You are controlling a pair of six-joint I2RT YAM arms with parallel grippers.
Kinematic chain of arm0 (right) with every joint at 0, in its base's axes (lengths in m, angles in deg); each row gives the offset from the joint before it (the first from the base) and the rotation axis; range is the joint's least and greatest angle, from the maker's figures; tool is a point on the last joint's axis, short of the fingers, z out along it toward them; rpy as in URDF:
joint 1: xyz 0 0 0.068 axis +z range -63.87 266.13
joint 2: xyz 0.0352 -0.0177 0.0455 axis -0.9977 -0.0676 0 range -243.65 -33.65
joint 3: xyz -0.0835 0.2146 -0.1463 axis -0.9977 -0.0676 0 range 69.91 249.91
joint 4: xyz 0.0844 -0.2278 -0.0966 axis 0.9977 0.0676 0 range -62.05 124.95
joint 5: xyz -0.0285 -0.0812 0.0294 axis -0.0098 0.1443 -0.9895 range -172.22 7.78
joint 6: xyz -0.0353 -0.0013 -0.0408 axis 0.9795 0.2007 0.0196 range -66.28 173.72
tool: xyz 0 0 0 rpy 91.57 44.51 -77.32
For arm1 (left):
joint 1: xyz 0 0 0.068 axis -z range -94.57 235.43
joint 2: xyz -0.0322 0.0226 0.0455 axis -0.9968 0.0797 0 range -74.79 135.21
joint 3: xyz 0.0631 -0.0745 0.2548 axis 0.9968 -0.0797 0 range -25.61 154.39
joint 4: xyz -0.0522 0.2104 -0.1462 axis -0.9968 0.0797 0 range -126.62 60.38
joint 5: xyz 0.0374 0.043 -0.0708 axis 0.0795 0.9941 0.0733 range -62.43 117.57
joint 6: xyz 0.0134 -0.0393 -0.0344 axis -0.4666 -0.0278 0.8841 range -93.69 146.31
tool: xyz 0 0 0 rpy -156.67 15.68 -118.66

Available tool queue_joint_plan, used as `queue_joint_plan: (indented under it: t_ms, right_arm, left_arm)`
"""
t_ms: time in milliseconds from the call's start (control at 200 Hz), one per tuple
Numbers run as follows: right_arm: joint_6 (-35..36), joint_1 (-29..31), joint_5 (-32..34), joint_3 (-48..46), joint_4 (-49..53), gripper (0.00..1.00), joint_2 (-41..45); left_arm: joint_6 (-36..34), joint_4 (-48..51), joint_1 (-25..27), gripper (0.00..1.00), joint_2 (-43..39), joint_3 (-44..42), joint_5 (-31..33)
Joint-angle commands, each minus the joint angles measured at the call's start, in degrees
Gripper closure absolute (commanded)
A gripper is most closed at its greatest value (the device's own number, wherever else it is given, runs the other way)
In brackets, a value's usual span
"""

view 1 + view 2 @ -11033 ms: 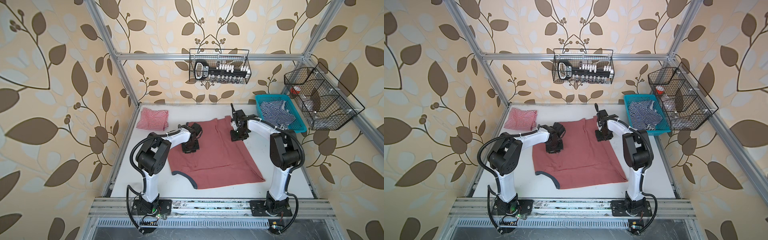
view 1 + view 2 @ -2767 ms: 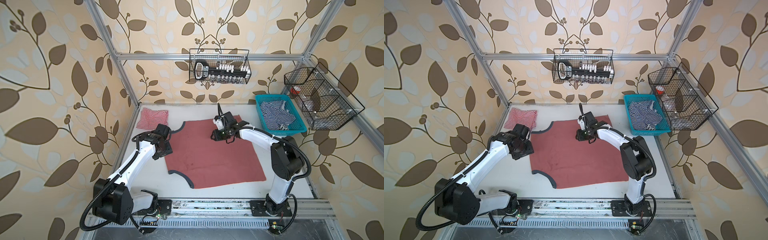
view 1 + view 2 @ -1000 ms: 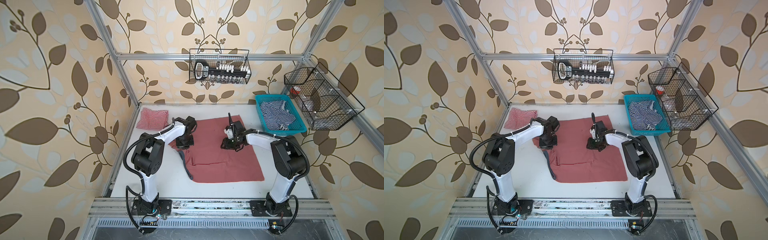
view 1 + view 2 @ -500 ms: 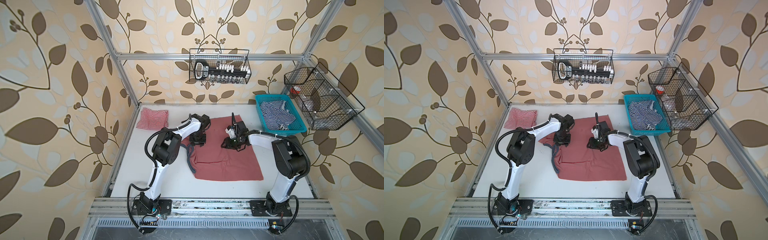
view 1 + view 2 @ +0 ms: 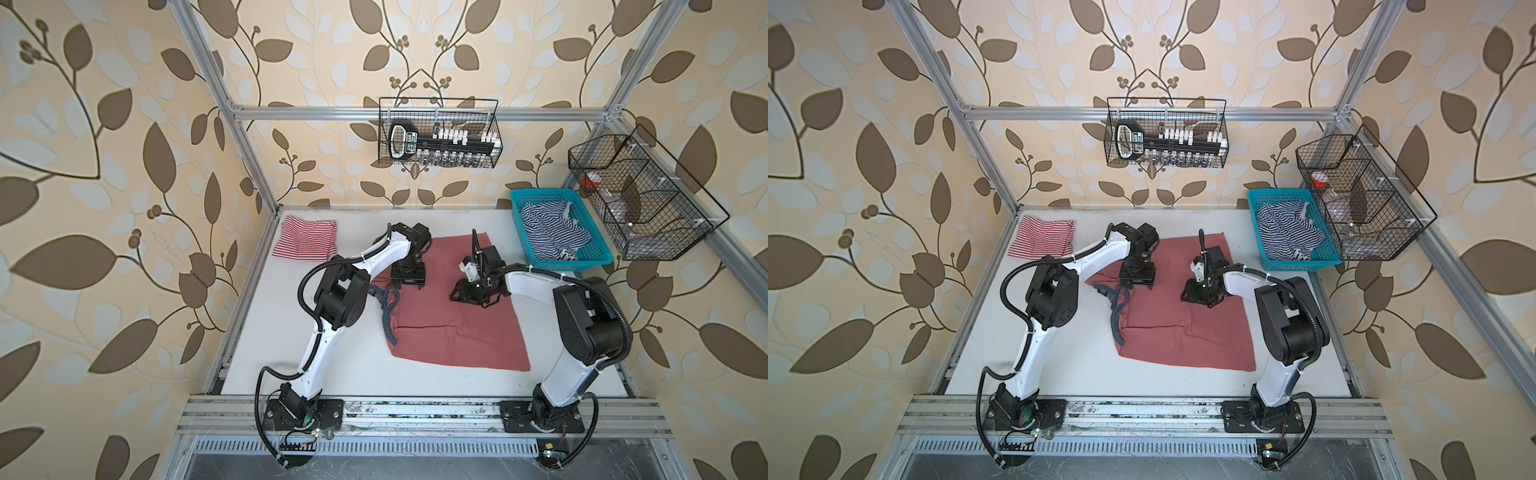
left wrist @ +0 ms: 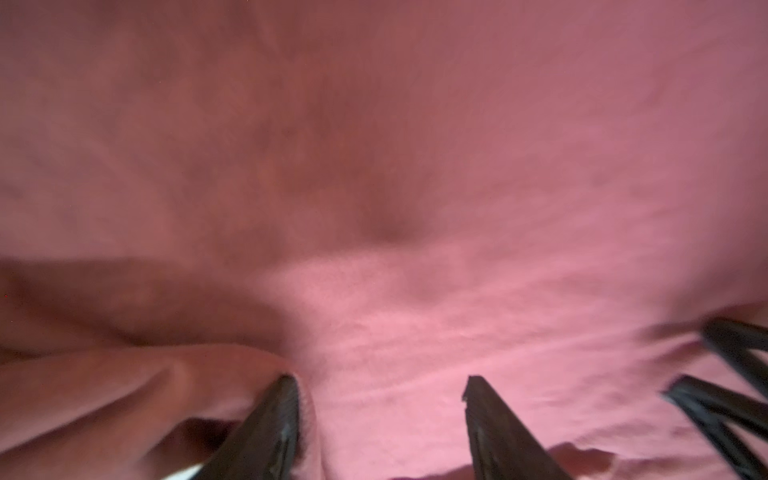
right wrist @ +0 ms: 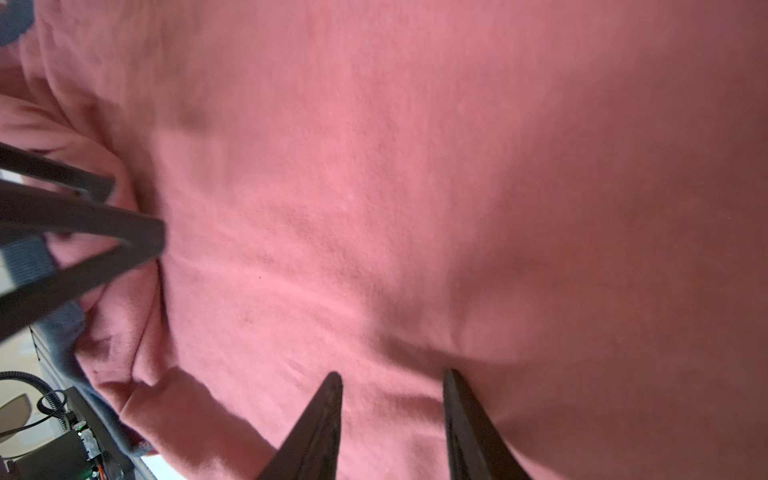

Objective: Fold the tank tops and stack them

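- We're mid-fold on the dusty red tank top (image 5: 457, 332), which lies on the desk (image 5: 332, 365) right beneath both pincers, one side flap doubled over.
- Left pincer (image 6: 380, 380): jaws apart, nothing between them, tips down at the folded layer.
- Right pincer (image 7: 392, 376): jaws apart too, tips on the cloth, gripping nothing that we can see.
- The navy trim (image 5: 386, 320) bunches just beside the left pincer, on the side away from the right pincer.
- Next, we judge, comes a fresh grab at an edge and another fold, and that trim needs flattening.
- The striped tank top (image 5: 305, 239) sits folded, well beyond the left pincer, and looks like the likely stacking spot.
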Motion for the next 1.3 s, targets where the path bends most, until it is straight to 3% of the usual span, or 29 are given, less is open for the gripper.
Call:
queue_joint_plan:
  t_ms: [0,60,265,435,585,805,990,1295]
  right_arm:
    - [-0.2,-0.2,2.6,-1.5,7.0,0.58,0.8]
    - [0.0,-0.2,2.7,-1.5,7.3,0.58,1.3]
    - [1.3,-0.7,3.3,-0.9,8.7,0.58,1.5]
    - [2.5,-2.1,3.2,0.6,9.5,0.58,0.6]
    - [3.5,-3.3,3.0,1.9,10.4,0.59,0.2]
    - [4.2,-4.7,2.6,2.3,10.7,0.59,0.1]
    - [4.3,-5.3,2.5,2.2,10.7,0.59,-0.3]
    - [4.6,-6.1,2.3,2.0,10.7,0.59,-0.2]
  left_arm:
    - [-0.1,2.8,0.3,0.32,-10.3,4.2,2.7]
    - [0.5,3.2,0.3,0.31,-14.1,2.9,4.7]
    - [5.1,-1.8,0.2,0.31,-30.6,-19.1,10.3]
    - [10.1,-8.1,0.2,0.47,-39.6,-38.7,11.7]
    - [12.7,-14.1,0.2,0.51,-40.7,-47.7,9.1]
    - [15.0,-20.9,0.2,0.47,-40.4,-51.2,10.6]
    - [15.6,-23.2,0.1,0.46,-35.5,-50.1,12.0]
    - [15.8,-22.7,-0.1,0.53,-29.2,-47.7,13.5]
